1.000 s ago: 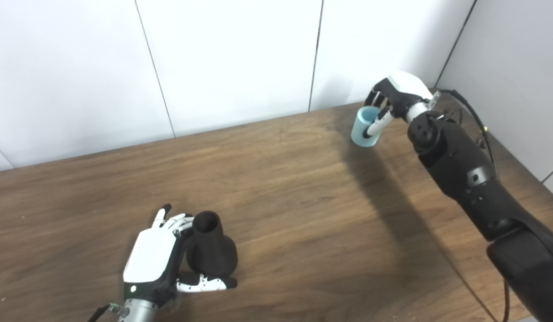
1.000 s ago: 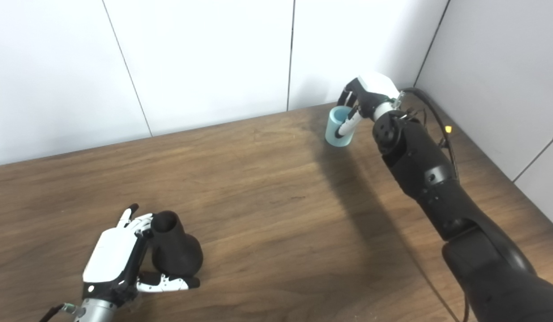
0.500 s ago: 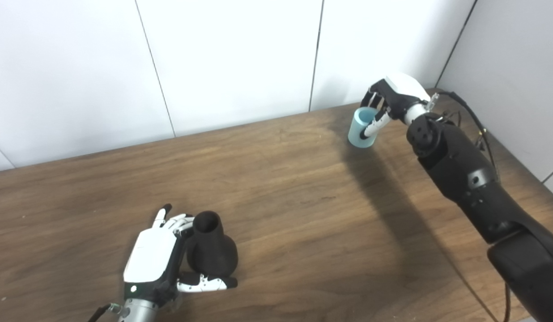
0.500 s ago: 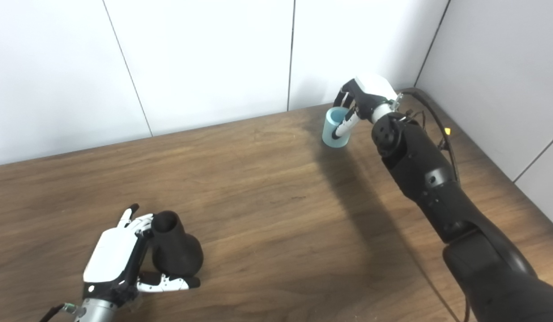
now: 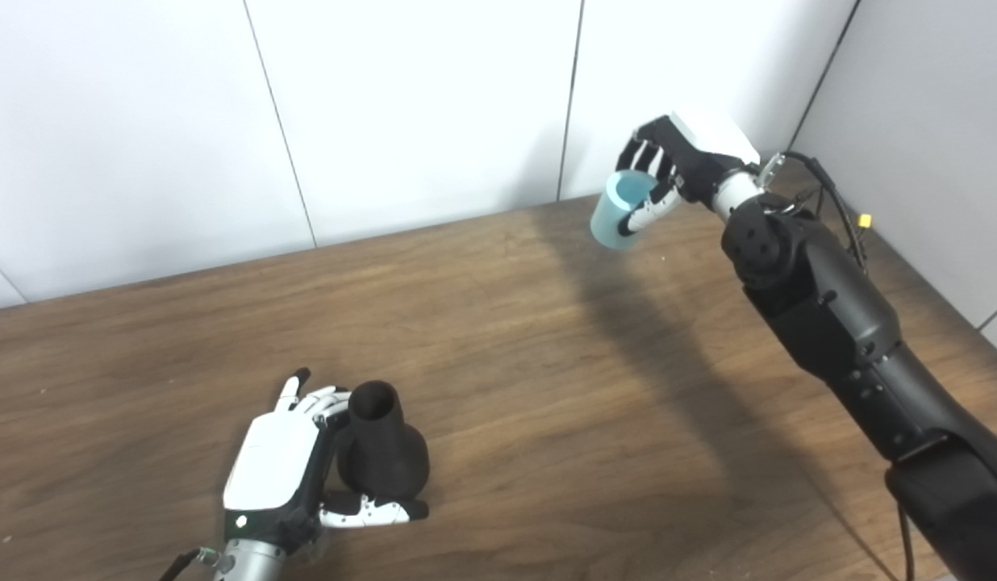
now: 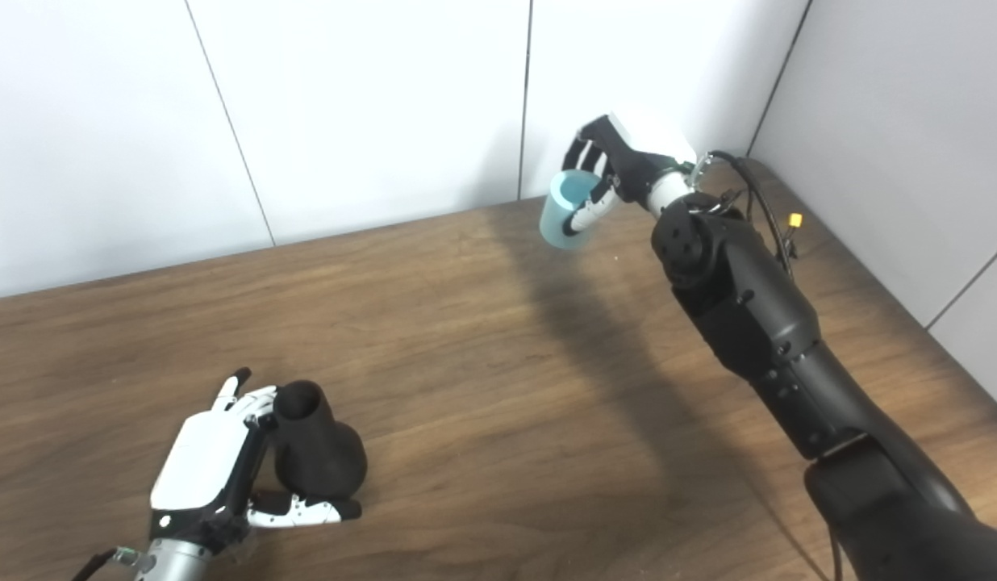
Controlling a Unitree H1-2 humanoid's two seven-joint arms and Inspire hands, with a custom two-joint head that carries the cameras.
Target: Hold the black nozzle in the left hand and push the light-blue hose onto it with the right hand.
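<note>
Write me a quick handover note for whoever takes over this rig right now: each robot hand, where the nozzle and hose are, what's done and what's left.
Left robot hand: wrapped round the flared black plastic nozzle, which stands near the front of the wooden table, opening up.
Right robot hand: shut on the short light-blue hose piece, held tilted in the air above the table's far right corner.
Done: both parts grasped, hose off the table.
Left: carry the hose across to the nozzle, line up its open end with the nozzle's narrow top, push it on. The two parts are far apart.
</note>
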